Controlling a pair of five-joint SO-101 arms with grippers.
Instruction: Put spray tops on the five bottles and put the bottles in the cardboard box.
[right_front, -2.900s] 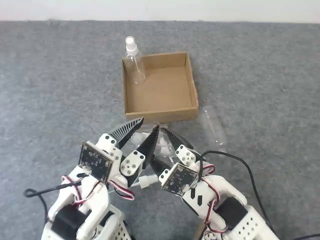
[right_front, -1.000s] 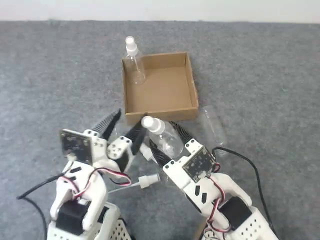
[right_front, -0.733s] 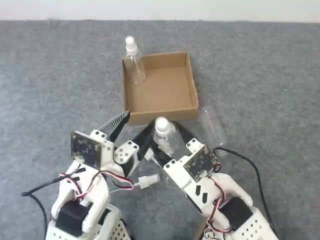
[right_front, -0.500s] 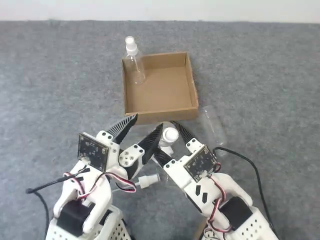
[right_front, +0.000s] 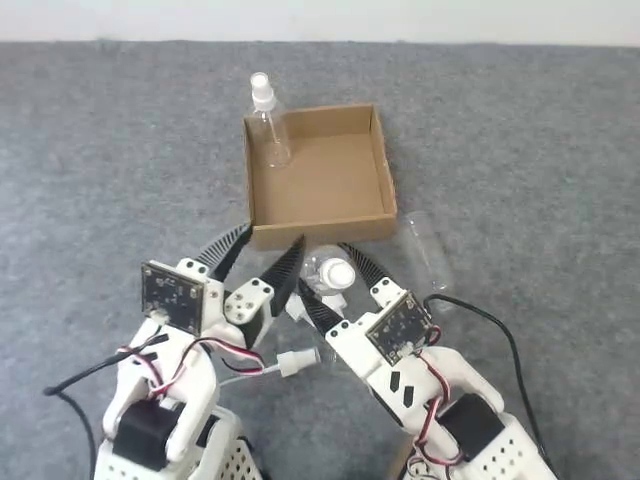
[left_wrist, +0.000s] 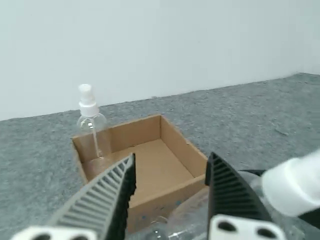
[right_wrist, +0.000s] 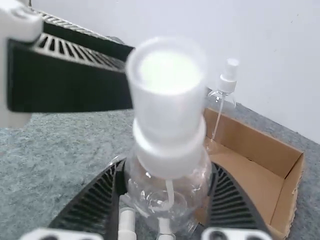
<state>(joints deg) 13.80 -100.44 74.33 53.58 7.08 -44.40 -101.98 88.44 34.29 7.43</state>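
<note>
Right arm (right_front: 398, 345), jaws pinching the capped bottle (right_front: 332, 272) just outside the cardboard box (right_front: 320, 232); left arm (right_front: 180, 300), jaws spread. We should clear the near wall, then lower upright; cap seemingly seated.

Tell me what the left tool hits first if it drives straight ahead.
The left tool would most likely meet the near wall of the brown cardboard box, straight ahead between its open fingers. The clear plastic bottle with a white spray top, held in the right tool, sits close beside that line.
</note>
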